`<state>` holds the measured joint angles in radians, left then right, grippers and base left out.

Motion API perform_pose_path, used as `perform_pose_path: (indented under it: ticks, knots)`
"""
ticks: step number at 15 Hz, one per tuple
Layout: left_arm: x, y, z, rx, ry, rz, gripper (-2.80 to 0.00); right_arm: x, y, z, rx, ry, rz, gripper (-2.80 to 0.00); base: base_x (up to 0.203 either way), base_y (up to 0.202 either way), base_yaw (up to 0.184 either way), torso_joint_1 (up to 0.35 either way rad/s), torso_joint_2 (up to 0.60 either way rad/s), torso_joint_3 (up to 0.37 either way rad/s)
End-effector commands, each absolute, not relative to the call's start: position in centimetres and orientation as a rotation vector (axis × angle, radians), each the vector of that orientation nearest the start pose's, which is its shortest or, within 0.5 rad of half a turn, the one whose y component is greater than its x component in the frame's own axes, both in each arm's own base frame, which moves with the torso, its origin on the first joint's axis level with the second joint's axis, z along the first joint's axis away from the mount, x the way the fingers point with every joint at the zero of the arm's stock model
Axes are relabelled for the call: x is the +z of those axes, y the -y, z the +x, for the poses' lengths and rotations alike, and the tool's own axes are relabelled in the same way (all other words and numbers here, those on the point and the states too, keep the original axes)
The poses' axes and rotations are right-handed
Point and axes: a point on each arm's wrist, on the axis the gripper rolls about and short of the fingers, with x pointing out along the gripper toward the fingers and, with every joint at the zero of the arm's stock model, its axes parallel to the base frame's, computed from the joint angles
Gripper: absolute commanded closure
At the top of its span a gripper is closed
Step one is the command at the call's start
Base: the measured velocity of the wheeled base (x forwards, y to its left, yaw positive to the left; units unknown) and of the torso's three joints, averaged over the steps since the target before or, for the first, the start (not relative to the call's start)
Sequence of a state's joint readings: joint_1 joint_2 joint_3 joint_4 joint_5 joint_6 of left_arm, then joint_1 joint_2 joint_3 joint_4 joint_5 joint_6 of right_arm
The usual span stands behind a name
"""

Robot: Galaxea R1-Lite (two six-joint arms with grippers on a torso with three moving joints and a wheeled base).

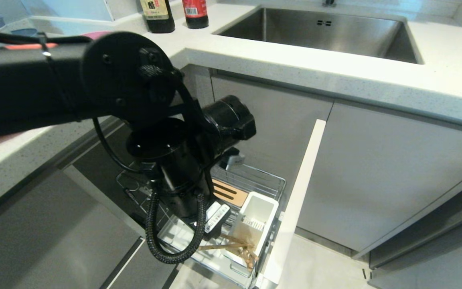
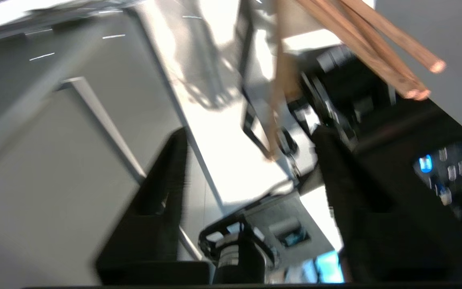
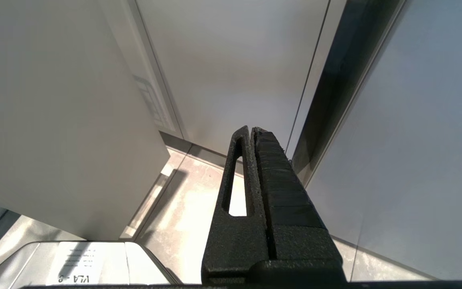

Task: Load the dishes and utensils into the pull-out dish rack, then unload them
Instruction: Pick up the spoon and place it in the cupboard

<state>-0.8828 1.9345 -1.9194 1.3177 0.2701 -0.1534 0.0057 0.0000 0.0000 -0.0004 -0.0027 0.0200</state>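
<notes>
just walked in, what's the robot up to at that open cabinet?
The left arm reaches down into the pull-out dish rack below the counter, its hand right by the white utensil cup. The wooden chopsticks stick out of the cup at a slant; the hand's fingers stand apart with nothing gripped between them. The right hand is shut and empty, parked off by the cabinet fronts.

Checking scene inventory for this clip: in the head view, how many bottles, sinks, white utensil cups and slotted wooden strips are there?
Bottles: 2
Sinks: 1
White utensil cups: 1
Slotted wooden strips: 1
Total: 5
</notes>
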Motion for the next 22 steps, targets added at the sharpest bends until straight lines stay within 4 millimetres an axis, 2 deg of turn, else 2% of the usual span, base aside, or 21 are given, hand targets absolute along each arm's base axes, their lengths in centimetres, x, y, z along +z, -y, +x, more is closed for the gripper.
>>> perform_pose_path:
  ticks: [1, 5, 9, 12, 15, 19, 22]
  knots:
    - [27.5, 21.9, 18.8, -0.388, -1.086, 0.549, 0.0, 7.5, 0.0, -2.3, 0.003, 0.0, 0.02, 0.0, 0.0, 0.0, 0.0, 0.0, 0.0, 0.0]
    - [32.1, 19.3, 16.6, -0.276, -0.835, 0.324, 0.0, 7.5, 0.0, -2.3, 0.004, 0.0, 0.02, 0.0, 0.0, 0.0, 0.0, 0.0, 0.0, 0.0]
    - [37.3, 16.5, 15.1, -0.158, -0.473, 0.064, 0.0, 7.5, 0.0, -2.3, 0.003, -0.001, 0.02, 0.0, 0.0, 0.0, 0.0, 0.0, 0.0, 0.0]
    - [41.3, 13.2, 14.3, -0.13, -0.234, -0.102, 0.0, 7.5, 0.0, -2.3, 0.004, 0.0, 0.02, 0.0, 0.0, 0.0, 0.0, 0.0, 0.0, 0.0]
    - [44.2, 8.5, 13.3, -0.023, -0.056, -0.122, 0.0, 7.5, 0.0, -2.3, 0.003, 0.0, 0.02, 0.0, 0.0, 0.0, 0.0, 0.0, 0.0, 0.0]
    - [46.3, 1.6, 9.7, 0.168, 0.103, -0.069, 0.0, 7.5, 0.0, -2.3, 0.003, 0.0, 0.02, 0.0, 0.0, 0.0, 0.0, 0.0, 0.0, 0.0]
    - [45.9, -0.8, 5.7, 0.278, 0.109, -0.01, 0.0, 7.5, 0.0, -2.3, 0.003, -0.001, 0.02, 0.0, 0.0, 0.0, 0.0, 0.0, 0.0, 0.0]
